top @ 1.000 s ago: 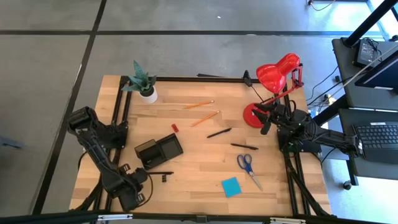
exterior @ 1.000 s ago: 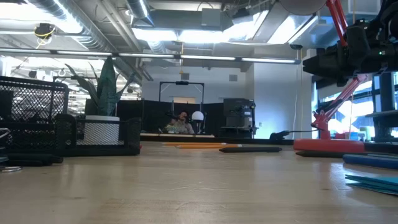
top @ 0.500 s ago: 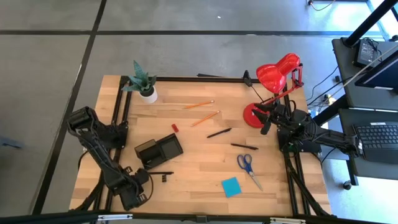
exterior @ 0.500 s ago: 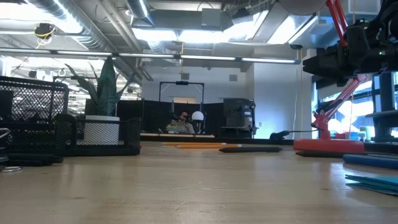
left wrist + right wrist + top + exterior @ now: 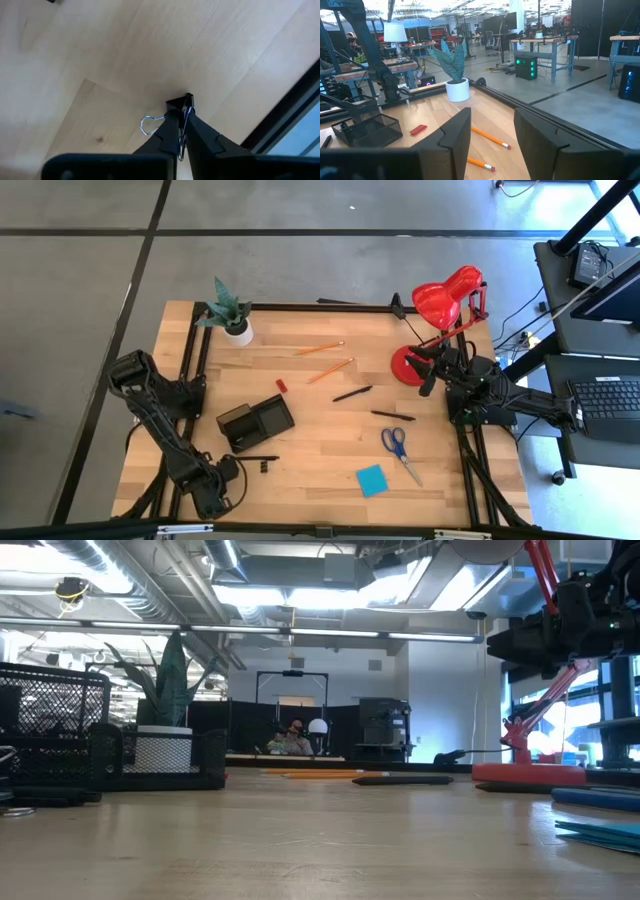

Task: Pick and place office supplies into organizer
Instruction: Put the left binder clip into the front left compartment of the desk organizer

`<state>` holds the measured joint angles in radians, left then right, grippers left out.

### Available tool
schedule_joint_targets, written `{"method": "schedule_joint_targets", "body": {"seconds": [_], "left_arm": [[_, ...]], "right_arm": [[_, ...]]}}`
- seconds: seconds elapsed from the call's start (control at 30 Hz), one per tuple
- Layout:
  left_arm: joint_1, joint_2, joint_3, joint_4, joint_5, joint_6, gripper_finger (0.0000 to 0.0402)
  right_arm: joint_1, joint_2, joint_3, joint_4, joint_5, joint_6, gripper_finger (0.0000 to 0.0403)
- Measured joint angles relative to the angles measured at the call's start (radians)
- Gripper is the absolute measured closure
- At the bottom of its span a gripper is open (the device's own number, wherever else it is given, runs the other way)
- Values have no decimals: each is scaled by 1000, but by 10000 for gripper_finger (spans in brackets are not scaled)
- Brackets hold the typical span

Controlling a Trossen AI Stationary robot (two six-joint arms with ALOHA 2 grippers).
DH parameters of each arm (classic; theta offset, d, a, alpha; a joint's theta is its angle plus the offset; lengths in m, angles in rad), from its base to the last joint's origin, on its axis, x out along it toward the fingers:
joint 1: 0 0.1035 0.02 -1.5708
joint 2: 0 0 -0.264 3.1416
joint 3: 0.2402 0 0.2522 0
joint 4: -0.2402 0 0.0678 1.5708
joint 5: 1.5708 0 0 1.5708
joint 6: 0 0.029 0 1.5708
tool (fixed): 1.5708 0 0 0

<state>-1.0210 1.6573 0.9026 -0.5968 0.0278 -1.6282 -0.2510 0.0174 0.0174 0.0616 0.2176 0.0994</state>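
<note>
My left gripper [image 5: 226, 486] is at the table's near left corner, pointing down, shut on a small black clip [image 5: 182, 102]. The black mesh organizer [image 5: 255, 423] sits just beyond it, with a black pen [image 5: 258, 458] and another small clip [image 5: 265, 468] beside it. Two orange pencils [image 5: 329, 370], a red piece [image 5: 282, 385], two more pens [image 5: 352, 393], blue-handled scissors [image 5: 400, 448] and a blue sticky pad [image 5: 371, 479] lie flat on the wood. My right gripper [image 5: 492, 131] waits open at the right edge, level above the table. My left gripper pinches the black clip between its two fingertips [image 5: 170, 131], coming from above and pointing down. The clip's black body [image 5: 181, 101] shows just past the tips, and one wire handle [image 5: 148, 124] loops out to the side. Whether the clip is clear of the wood I cannot tell.
A red desk lamp [image 5: 440, 305] stands at the far right and a potted plant [image 5: 230, 315] at the far left. The table's black frame rail [image 5: 287, 112] runs close beside my left gripper.
My left arm's wrist has tipped more steeply downward over the near left corner, staying at about the same spot. Nothing else on the table has moved.
</note>
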Motion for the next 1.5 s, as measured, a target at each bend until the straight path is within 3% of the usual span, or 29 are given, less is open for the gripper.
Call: {"method": "schedule_joint_targets", "body": {"seconds": [0.53, 0.73, 1.0, 1.07, 1.2, 1.5], "left_arm": [[37, -77, 23, -18, -43, -26, 400], [73, -132, 23, -15, -254, 37, 400], [119, -152, 25, -12, -787, 369, 400], [123, -133, 24, -15, -880, 422, 400], [123, -82, 24, -35, -945, 445, 400], [83, -16, 29, -124, -906, 292, 400]], "right_arm": [[0, 0, 0, 0, 0, -2, 249], [0, 0, 0, 0, 0, -7, 249], [0, 0, 0, 0, 0, -29, 249], [0, 0, 0, 0, 0, -29, 249], [0, 0, 0, -1, 0, -29, 249], [0, 0, 0, -5, 0, -27, 249]]}}
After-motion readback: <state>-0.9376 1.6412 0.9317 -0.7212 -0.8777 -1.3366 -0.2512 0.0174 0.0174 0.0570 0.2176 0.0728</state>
